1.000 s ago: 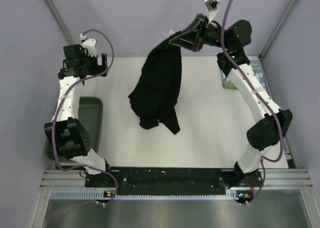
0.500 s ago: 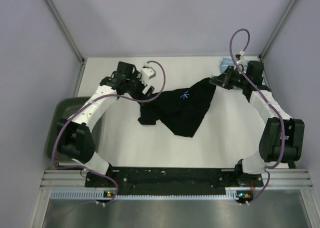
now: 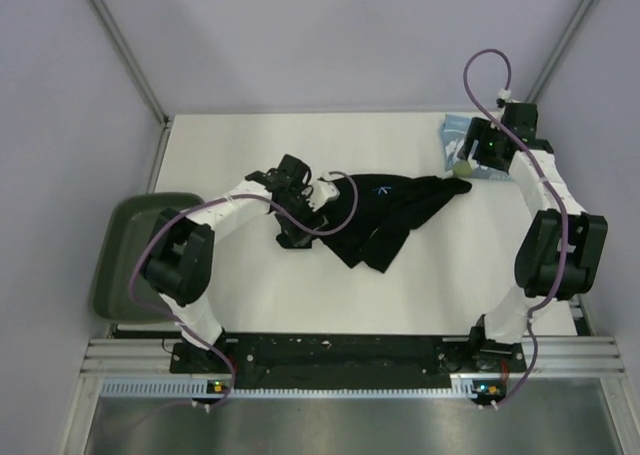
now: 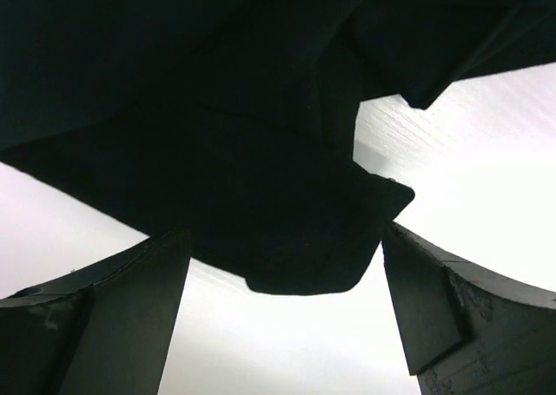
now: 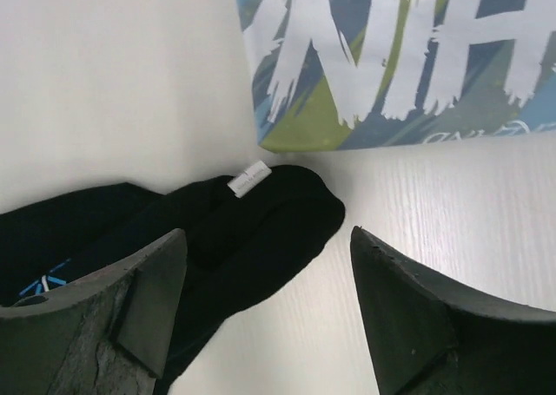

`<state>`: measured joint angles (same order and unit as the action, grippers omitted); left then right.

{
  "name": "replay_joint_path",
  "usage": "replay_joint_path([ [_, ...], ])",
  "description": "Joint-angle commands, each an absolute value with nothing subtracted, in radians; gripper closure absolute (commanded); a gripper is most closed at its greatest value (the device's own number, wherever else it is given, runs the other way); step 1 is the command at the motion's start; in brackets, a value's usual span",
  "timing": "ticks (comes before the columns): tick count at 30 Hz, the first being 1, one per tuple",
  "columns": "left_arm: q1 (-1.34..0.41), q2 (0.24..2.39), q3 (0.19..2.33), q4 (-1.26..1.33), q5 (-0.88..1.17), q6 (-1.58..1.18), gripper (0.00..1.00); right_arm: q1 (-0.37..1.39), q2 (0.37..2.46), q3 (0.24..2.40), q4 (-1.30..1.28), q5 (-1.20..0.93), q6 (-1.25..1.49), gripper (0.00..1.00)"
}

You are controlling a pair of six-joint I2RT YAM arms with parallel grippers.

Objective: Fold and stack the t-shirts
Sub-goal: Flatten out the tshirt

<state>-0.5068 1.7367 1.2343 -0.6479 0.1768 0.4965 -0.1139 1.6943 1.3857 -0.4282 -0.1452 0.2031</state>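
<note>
Me: Left gripper [image 3: 292, 225], seen from above, is down at the near-left end of the black shirt [image 3: 395, 207]. The shirt lies crumpled in a slanting strip across the middle of the table [image 3: 250, 145]. Right gripper [image 3: 462, 165] sits at the shirt's far-right tip.

Obs: Room around it?

Me: Bare table behind the shirt and in front of it. Blue shirt [image 3: 452, 135] is in the far-right corner, just beside that tip. Tray [image 3: 125, 255] is by the table's left edge, well apart from the cloth.

Obs: Left wrist view?

Me: Jaws spread wide, gripping nothing. A folded corner of the black shirt [image 4: 217, 152] lies between my fingers [image 4: 113, 308], its hem edge free. White table shows to either side of it.

Obs: Right wrist view?

Me: Jaws wide here too, nothing pinched. The rounded end of the black shirt, with a white label [image 5: 249, 178] on top, lies between the fingers, nearer the left one. The blue shirt's lower edge meets that end or just misses it; I can't tell which. Bare table runs across to the right finger.
</note>
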Motion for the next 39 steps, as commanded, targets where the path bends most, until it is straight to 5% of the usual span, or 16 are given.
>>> replay_joint_path([
  [1, -0.531, 1.749, 1.207, -0.631, 0.137, 0.503, 0.06, -0.037, 1.608, 1.414, -0.511, 0.027, 0.132, 0.25],
  [7, -0.531, 1.773, 1.197, -0.603, 0.112, 0.482, 0.18, 0.213, 1.451, 1.235, -0.511, 0.032, 0.173, 0.24],
  [10, -0.531, 1.792, 1.203, -0.604, 0.112, 0.479, 0.41, 0.34, 1.404, 1.161, -0.502, 0.061, 0.253, 0.25],
  [15, -0.531, 1.827, 1.233, -0.641, 0.124, 0.479, 1.0, 0.512, 1.387, 1.092, -0.463, 0.09, 0.388, 0.25],
  [25, -0.529, 1.769, 1.23, -0.624, 0.08, 0.482, 1.0, 0.583, 1.471, 0.982, -0.384, 0.045, 0.465, 0.34],
  [33, -0.517, 1.698, 1.252, -0.632, 0.037, 0.483, 1.0, 0.572, 1.522, 0.986, -0.341, 0.029, 0.44, 1.0],
  [39, -0.453, 1.637, 1.311, -0.511, -0.266, 0.471, 1.0, 0.528, 1.39, 0.963, -0.359, -0.044, 0.358, 1.0],
])
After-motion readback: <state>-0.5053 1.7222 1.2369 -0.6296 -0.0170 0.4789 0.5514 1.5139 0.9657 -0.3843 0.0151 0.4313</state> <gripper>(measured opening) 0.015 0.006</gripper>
